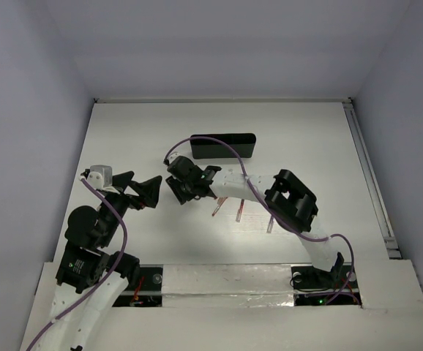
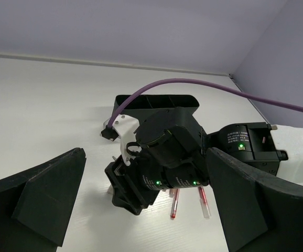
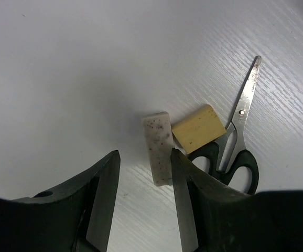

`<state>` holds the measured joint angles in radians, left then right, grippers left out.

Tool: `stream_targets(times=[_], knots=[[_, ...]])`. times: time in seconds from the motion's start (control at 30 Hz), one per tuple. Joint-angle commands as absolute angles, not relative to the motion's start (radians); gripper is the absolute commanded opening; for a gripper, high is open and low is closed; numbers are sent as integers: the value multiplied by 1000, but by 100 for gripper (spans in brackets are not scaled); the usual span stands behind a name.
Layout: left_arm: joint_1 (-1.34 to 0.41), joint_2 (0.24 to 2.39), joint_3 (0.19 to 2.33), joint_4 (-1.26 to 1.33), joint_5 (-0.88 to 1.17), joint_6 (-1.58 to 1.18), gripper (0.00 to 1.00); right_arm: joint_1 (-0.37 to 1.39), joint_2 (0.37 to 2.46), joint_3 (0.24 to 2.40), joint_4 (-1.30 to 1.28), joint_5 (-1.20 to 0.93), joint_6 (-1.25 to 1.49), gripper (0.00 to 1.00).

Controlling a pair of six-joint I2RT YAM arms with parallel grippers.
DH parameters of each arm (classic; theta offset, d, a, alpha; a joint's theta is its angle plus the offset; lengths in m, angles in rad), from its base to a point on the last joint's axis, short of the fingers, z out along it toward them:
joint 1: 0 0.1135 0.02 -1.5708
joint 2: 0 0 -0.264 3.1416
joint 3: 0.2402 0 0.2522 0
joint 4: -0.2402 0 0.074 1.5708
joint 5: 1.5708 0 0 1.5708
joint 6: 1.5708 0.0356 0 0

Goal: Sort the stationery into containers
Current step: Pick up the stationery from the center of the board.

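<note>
In the right wrist view my right gripper (image 3: pixel 144 157) is open and low over the table. A speckled white eraser (image 3: pixel 158 148) lies between its jaws, against the right finger (image 3: pixel 185 178), with a gap to the left finger. A beige eraser block (image 3: pixel 198 128) and black-handled scissors (image 3: pixel 237 140) lie just right of it. In the top view my right gripper (image 1: pixel 184 191) hides these things. Red-and-clear pens (image 1: pixel 238 210) lie beside the right arm. The black tray (image 1: pixel 222 146) stands behind them. My left gripper (image 1: pixel 142 189) is open and empty, just left of the right gripper.
The left wrist view shows the right gripper's body (image 2: pixel 164 157) between my left fingers (image 2: pixel 41 194), two pens (image 2: pixel 174 203) beneath it and the tray (image 2: pixel 157 101) beyond. A purple cable (image 2: pixel 204 84) arcs over it. Walls close in the table.
</note>
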<state>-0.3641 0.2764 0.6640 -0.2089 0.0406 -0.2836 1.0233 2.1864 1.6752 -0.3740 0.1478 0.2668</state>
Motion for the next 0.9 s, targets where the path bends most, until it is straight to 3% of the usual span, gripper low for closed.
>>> stream_targets(times=[0.0,0.27,0.4,0.53,0.87], knots=[[-359,262,676,-163,55,-285,99,1031,2155,1667,-353,178,282,50],[-359,262,678,-163,58,-284,99,1040,2102,1655,-357,143,276,37],[-359,262,677,-161,61,-284,99,1040,2062,1643,-351,140,278,38],[-359,262,676,-161,63,-284,99,1040,2072,1641,-350,149,276,48],[-359,264,675,-161,64,-284,99,1031,2134,1677,-371,178,258,50]])
